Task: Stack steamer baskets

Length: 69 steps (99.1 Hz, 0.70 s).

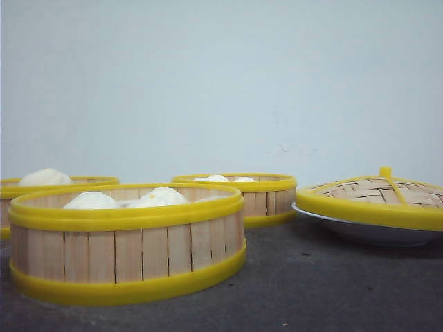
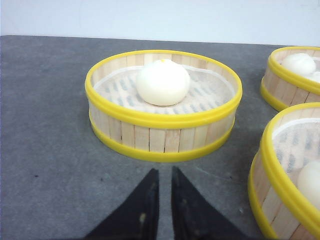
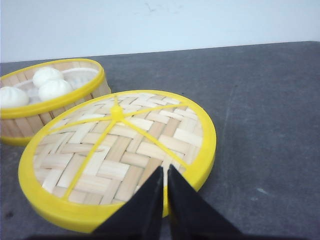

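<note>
My left gripper (image 2: 160, 200), clenched on nothing, has a one-bun steamer basket (image 2: 163, 105) at twelve o'clock; my right gripper (image 3: 165, 197), likewise clenched, overlaps the woven lid (image 3: 120, 152).

Lab-like setup, bare wall (image 1: 208, 69), grey tabletop (image 1: 311, 290)

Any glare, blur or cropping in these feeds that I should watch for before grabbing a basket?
Front view: low, soft, slightly hazy; nearest steamer basket looms large, lid cropped at the right edge. Left wrist view: sharp and evenly lit on the single-bun basket. Right wrist view: the lid clear, far table softer. No strong glare anywhere.
</note>
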Each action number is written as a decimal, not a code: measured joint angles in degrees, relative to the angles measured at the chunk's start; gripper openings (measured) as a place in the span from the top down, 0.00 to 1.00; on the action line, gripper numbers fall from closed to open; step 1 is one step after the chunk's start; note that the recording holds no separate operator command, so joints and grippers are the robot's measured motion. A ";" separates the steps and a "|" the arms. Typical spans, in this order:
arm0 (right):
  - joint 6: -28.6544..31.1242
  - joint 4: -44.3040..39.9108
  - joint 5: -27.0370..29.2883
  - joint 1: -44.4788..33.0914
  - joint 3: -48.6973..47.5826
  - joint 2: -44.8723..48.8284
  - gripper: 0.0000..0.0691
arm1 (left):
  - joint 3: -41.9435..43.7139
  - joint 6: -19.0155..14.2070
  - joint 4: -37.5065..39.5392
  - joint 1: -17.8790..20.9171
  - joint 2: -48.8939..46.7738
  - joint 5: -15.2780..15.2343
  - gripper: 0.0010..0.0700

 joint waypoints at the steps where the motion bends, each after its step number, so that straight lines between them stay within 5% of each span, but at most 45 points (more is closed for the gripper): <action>1: 0.09 0.00 0.02 0.00 0.00 0.00 0.99 | 0.00 0.00 0.00 0.00 0.00 0.00 0.99; 15: 0.61 0.00 0.20 0.00 0.00 0.00 0.99 | 0.00 -0.52 0.13 0.00 0.00 0.44 0.99; 38: 3.43 -5.64 3.10 0.00 2.29 0.00 0.99 | 0.59 -7.19 0.52 0.00 0.02 1.33 0.99; 69: 6.32 -9.29 5.75 0.59 20.33 7.61 0.99 | 18.51 -13.99 -5.03 0.00 6.75 1.33 0.99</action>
